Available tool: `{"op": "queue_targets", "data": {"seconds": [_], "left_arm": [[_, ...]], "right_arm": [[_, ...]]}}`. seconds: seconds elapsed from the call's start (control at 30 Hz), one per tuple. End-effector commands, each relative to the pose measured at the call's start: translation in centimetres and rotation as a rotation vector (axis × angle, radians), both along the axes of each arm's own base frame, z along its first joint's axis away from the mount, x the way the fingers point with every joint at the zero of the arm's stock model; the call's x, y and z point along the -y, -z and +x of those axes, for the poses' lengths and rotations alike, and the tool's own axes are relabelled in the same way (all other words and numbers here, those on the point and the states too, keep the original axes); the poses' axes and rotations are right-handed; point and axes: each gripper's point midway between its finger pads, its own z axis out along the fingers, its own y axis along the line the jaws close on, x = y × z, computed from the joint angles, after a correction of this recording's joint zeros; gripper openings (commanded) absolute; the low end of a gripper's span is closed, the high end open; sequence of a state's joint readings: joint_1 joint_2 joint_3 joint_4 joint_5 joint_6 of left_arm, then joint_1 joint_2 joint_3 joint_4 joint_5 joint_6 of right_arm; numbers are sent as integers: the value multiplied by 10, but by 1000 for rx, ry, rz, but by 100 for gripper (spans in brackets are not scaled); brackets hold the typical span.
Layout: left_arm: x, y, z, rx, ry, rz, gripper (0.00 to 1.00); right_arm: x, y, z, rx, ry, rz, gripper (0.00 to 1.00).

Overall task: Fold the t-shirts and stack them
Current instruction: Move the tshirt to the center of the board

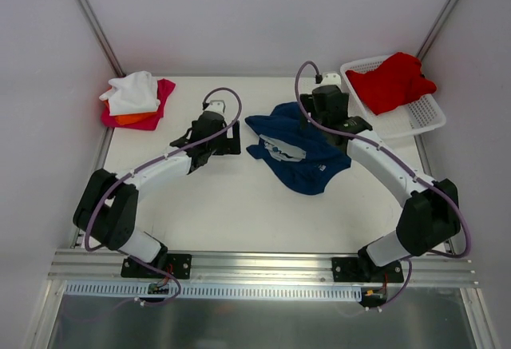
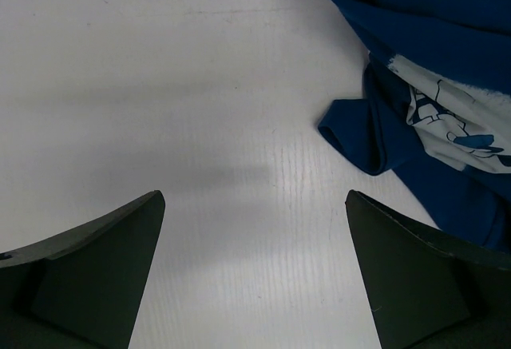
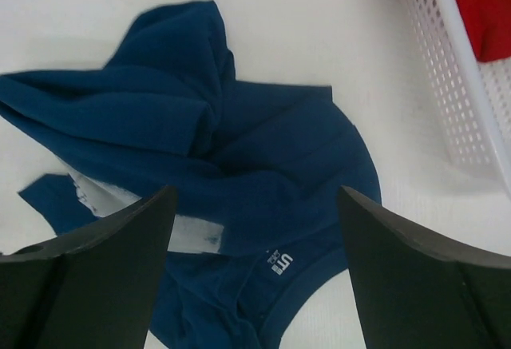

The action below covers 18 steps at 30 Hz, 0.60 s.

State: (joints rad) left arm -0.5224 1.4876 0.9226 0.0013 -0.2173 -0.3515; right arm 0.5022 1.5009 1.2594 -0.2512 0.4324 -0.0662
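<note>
T-shirt (image 1: 307, 169) (navy, white print) is lying crumpled on the counter (image 1: 239, 197); left tool (image 2: 254, 197) and right tool (image 3: 255, 191) are holding jaws apart.

The navy t-shirt (image 1: 297, 153) is soft, matt cloth, creased and rumpled, with a flat white print (image 2: 447, 113). The red t-shirt (image 1: 393, 81), white t-shirt (image 1: 132, 89), orange t-shirt (image 1: 132, 116) and magenta t-shirt (image 1: 164, 93) are the same dull cloth. The bench (image 1: 231, 205) is white, matt and smooth, with a faint fine grain. The basket (image 3: 447, 85) is white plastic lattice with a slight sheen. The left tool (image 2: 255, 205) and right tool (image 3: 255, 197) have dark, matt, smooth fingers. The rail (image 1: 263, 265) is brushed metal.
</note>
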Motion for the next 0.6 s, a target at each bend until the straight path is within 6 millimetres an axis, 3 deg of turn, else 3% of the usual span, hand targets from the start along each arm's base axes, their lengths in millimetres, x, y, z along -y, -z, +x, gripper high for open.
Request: {"op": "queue_targets", "data": {"seconds": [0.0, 0.13, 0.33, 0.43, 0.47, 0.57], "left_arm": [[17, -18, 20, 45, 23, -27, 99], [27, -22, 30, 52, 39, -28, 99], [29, -22, 28, 51, 45, -32, 99], [26, -22, 25, 53, 42, -28, 99], [25, -23, 24, 58, 40, -24, 99], [23, -22, 22, 57, 38, -18, 99]], "right_arm": [[14, 17, -2, -27, 84, 9, 84], [28, 49, -1, -94, 138, 6, 80], [45, 102, 17, -223, 184, 7, 80], [48, 111, 32, -249, 185, 35, 76], [47, 122, 34, -276, 184, 31, 72], [48, 126, 46, -280, 188, 47, 72]]}}
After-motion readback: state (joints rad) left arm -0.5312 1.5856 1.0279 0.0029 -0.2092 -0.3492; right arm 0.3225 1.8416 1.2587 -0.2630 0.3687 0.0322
